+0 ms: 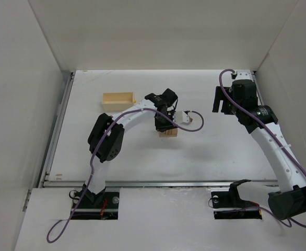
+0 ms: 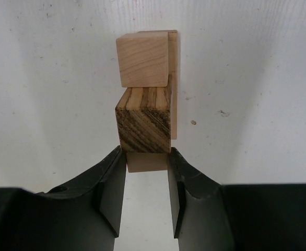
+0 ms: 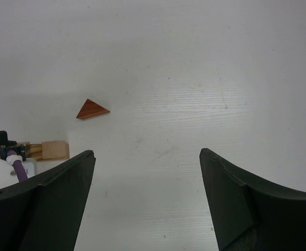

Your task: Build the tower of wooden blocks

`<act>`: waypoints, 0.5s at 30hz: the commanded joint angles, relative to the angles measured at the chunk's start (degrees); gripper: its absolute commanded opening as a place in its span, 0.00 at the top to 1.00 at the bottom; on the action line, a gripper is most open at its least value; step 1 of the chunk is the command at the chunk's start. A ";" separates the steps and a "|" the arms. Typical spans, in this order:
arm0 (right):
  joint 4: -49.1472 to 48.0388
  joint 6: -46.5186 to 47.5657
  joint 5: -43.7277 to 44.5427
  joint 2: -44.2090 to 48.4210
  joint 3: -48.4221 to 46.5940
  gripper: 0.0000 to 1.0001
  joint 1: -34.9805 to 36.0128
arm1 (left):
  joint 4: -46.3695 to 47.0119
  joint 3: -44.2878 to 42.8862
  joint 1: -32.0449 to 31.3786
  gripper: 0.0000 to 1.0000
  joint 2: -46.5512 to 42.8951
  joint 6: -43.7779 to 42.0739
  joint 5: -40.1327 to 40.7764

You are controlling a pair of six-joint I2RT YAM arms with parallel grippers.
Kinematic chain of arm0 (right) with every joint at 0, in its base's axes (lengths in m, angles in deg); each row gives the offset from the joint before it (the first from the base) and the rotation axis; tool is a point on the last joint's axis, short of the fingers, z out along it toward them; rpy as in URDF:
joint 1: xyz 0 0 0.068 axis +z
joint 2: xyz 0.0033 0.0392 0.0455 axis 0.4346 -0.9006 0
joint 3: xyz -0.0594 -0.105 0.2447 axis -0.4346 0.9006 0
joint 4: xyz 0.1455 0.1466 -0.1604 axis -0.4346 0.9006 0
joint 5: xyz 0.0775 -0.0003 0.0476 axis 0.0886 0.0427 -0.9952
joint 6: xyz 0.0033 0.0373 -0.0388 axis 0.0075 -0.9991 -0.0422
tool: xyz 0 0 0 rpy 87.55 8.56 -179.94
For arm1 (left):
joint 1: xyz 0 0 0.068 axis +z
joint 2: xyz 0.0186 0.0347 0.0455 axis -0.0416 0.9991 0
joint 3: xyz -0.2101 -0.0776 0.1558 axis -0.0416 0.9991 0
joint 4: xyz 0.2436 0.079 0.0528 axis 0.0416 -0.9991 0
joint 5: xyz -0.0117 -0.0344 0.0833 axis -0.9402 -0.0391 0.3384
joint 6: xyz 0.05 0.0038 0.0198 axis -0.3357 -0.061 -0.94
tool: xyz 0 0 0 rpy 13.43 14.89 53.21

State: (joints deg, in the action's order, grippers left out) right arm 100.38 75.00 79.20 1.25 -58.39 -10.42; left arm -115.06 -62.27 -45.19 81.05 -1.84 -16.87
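Observation:
The wood block tower [image 1: 168, 133] is a small cluster mid-table. In the left wrist view it shows a dark striped block [image 2: 142, 120], a pale cube [image 2: 142, 60] beyond it, a pale plank [image 2: 173, 83] along their right side, and a pale block [image 2: 146, 163] nearest me. My left gripper [image 2: 146, 157] [image 1: 163, 119] is shut on that near pale block, with its tips just under the striped block's corners. A reddish-brown triangle [image 3: 92, 110] [image 1: 191, 119] lies loose on the table. My right gripper [image 3: 148, 157] [image 1: 221, 103] hangs open and empty, apart from it.
A pale yellow rectangular wooden box [image 1: 118, 101] stands at the back left, behind the left arm. White walls [image 1: 33, 104] enclose the table on the left, back and right. The left wrist's purple cable [image 1: 197, 125] loops beside the triangle.

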 commanded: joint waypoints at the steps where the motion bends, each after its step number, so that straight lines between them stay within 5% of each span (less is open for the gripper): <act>1: -3.26 0.72 1.01 0.51 -0.29 0.13 -0.30 | -1.49 -1.51 -0.44 1.00 -0.32 -0.81 -1.38; 15: -3.26 0.72 1.01 0.51 -0.29 0.13 -0.30 | -2.02 -1.60 -0.96 1.00 0.21 -0.81 -0.77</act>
State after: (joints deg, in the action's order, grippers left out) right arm 100.38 75.00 79.20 1.25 -58.39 -10.42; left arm -115.48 -62.29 -45.85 81.44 -1.91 -17.04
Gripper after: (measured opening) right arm 0.869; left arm 0.295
